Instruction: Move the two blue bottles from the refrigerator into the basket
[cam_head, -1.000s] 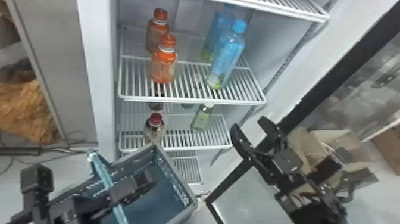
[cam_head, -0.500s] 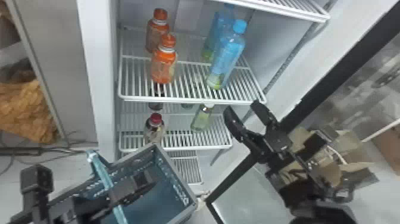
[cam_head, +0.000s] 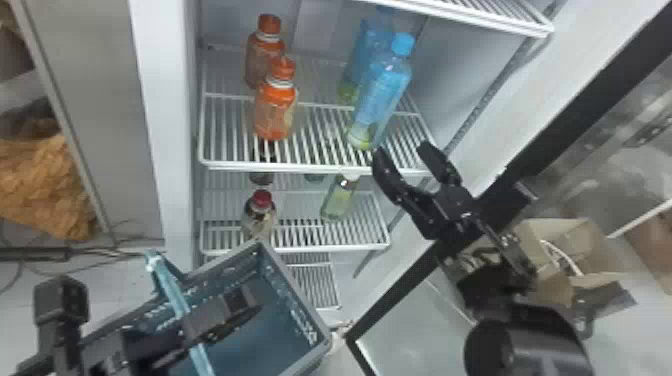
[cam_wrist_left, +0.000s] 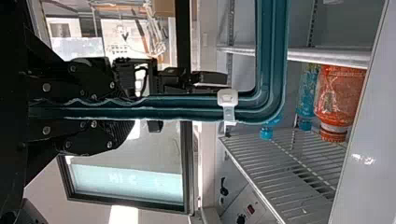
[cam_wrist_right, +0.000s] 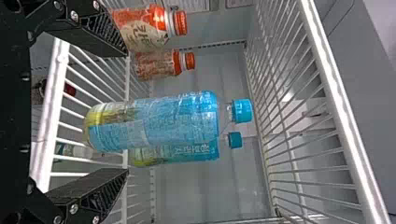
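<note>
On the near left, the left gripper (cam_head: 220, 315) is holding the handle of the basket (cam_head: 296, 287), with its fingers closing around the handle. The basket is waiting open, just outside the refrigerator (cam_head: 160, 100).

Next, two orange bottles are standing on the left of the shelf (cam_head: 295, 166): a near orange bottle (cam_head: 275, 107) and a far orange bottle (cam_head: 257, 60). They are leaving a gap beside the blue ones.

To the right, the near blue bottle (cam_head: 382, 95) is standing up tall on the same shelf. The far blue bottle (cam_head: 367, 50) is standing close behind it. I can't tell if those two are touching.

On the right, the right gripper (cam_head: 401, 150) is holding nothing. Its fingers are staying wide apart, near the front edge of the shelf. The right arm is the closer one to the blue bottles. The near blue bottle is standing farther in, ahead of the gap, with one finger lining up on its left side and one on its right. The fingers are pointing at its low part.

So the next move is probably asking the right gripper to go straight in, over the shelf edge, before squeezing. Pushing too deep could be knocking the far blue bottle.
</note>
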